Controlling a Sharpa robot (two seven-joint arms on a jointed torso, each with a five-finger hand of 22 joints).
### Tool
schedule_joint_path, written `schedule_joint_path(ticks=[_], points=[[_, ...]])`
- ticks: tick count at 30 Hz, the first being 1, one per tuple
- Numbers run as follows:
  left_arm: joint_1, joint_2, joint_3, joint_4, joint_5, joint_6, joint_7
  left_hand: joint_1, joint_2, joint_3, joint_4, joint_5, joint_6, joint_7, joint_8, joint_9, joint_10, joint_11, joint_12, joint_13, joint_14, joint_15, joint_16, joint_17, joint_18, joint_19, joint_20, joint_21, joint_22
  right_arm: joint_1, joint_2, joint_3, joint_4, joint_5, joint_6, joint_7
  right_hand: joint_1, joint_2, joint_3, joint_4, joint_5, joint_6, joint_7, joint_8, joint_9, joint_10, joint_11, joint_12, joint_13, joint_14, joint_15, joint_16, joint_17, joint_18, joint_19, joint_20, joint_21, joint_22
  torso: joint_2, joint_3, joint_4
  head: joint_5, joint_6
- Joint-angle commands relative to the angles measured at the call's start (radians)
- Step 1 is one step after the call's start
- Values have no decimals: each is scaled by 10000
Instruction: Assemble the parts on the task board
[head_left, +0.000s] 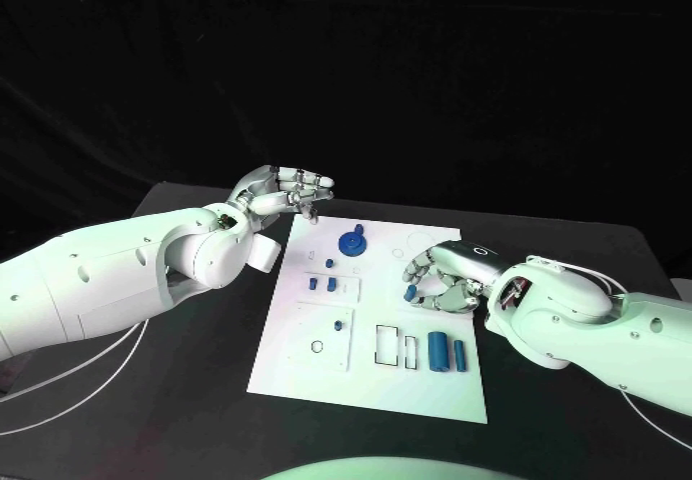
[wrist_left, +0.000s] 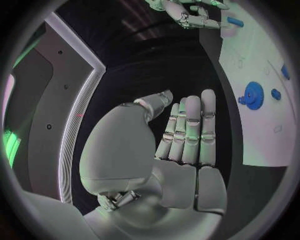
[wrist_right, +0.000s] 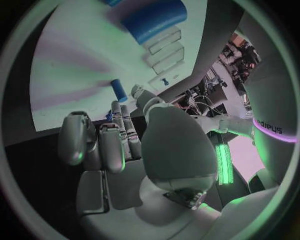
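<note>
A black table (head_left: 173, 400) under dark surroundings carries the flat white task board (head_left: 375, 380) at centre. The left hand (head_left: 284, 192) hovers at the board's eleven o'clock corner, fingers loosely curled, holding nothing. The right hand (head_left: 440, 280), at three o'clock, appears to pinch a small blue part (head_left: 411, 292). Two blue cylinders (head_left: 446, 353) at five o'clock look light, rigid and smooth; take them across the sides. A blue toothed wheel (head_left: 351, 242) sits at twelve.

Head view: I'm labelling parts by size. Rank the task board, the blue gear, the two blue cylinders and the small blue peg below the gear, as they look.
1. Task board
2. Blue cylinders; the left one looks wider, their lengths look alike
3. Blue gear, close to the cylinders, so that rank is unsure
4. Small peg
</note>
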Motion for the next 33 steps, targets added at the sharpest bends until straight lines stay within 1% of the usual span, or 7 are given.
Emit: schedule_joint_path(ticks=[1,5,6,11,25,28,33], points=[[11,17,5,21,-12,174,22,9,27,-39,-5,41,-88,-10,-30,-14,-60,-2,49,13,-76,-18,49,-14,144,-21,27,-60,-15,-39,115,-8,-98,-407,65,-290,99,64,192,42,-88,134,10,-80,-25,139,-19,96,-32,367,-43,30,-5,141,82,2,62,906,14,3,-4,23,-15],[12,17,5,23,-12,174,23,9,27,-39,-5,41,-88,-10,-30,-14,-60,-2,49,13,-76,-18,49,-14,144,-21,27,-60,-15,-60,208,-15,-180,-453,81,-342,105,93,399,87,-137,232,-1,-84,-43,281,-52,154,-62,380,-66,50,22,122,128,-22,150,951,19,1,-11,31,-36],[12,18,5,25,-12,177,23,9,27,-39,-5,41,-88,-10,-30,-14,-60,-2,49,13,-76,-18,49,-14,144,-21,27,-60,-15,-68,241,-18,-216,-476,88,-357,93,115,581,134,-194,367,19,-57,-43,433,-72,204,-77,389,-91,67,41,110,157,-40,202,981,18,4,-14,33,-40],[12,18,4,27,-12,181,21,9,27,-39,-5,41,-88,-10,-30,-14,-60,-2,49,13,-76,-18,49,-14,144,-21,27,-60,-15,-97,334,-28,-335,-634,92,-417,76,101,872,189,-258,550,24,-25,-45,597,-86,228,-110,395,-103,80,48,101,179,-60,236,1004,14,19,-21,51,-62],[12,11,4,24,-12,204,-18,4,37,-45,1,38,-84,-9,-25,-12,-64,-1,67,20,-77,-17,60,-15,144,-19,29,-60,-15,-118,453,-35,-472,-1072,-8,-529,21,28,1646,266,-483,900,24,24,-40,843,-107,178,-177,399,-118,109,55,78,225,-83,324,1072,7,14,-22,62,-88],[12,10,4,27,-12,208,-21,4,37,-45,1,38,-84,-9,-25,-12,-64,-1,67,20,-77,-17,60,-15,144,-19,29,-60,-15,-120,470,-36,-454,-1082,-102,-509,11,39,1842,265,-553,1064,-3,90,-8,1055,-146,236,-152,409,-150,132,92,58,265,-99,429,1128,9,10,-20,64,-97],[12,9,4,26,-12,213,-21,-8,48,-50,13,37,-83,-7,-23,-11,-69,1,76,24,-77,-15,66,-15,144,-18,31,-61,-16,-127,485,-36,-415,-979,-350,-466,20,151,2209,232,-708,1480,-142,312,116,1683,-324,395,-54,439,-285,191,193,-4,387,-202,754,1295,7,12,-26,56,-120]])
